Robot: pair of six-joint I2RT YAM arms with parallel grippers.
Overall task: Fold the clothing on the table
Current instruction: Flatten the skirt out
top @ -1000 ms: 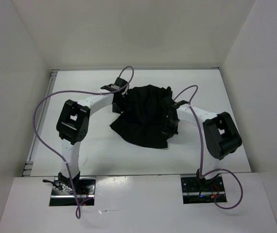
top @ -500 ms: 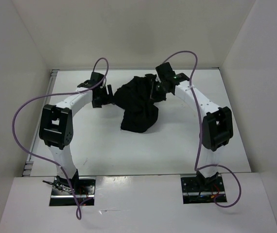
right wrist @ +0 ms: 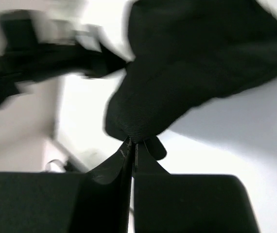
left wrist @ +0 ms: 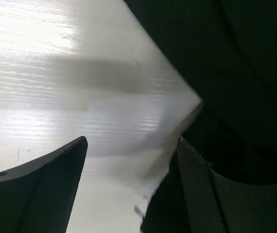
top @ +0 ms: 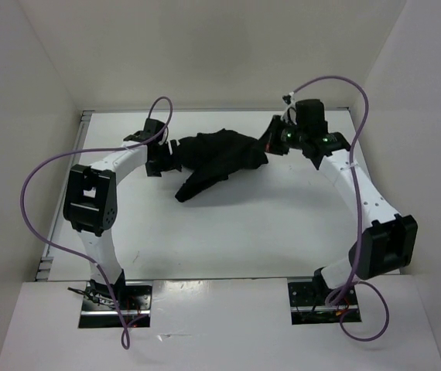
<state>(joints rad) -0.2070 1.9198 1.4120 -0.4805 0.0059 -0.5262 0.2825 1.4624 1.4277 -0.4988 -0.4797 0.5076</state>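
My right end effector (top: 273,144) has swung out to the right since half a second ago, drawing the soft black fabric garment (top: 219,158) into a long strip across the far middle of the flat white surface (top: 244,232). It is clamped on a corner of the fabric. My left end effector (left wrist: 131,145) stands apart, holding nothing, just beside the garment's left end.

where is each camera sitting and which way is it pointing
top external: above and behind the robot, looking down on the table; left arm and right arm show.
left wrist: low over the table, facing the clothing; open left gripper shows.
right wrist: facing the clothing; shut right gripper pinches it.
all three share the clothing.
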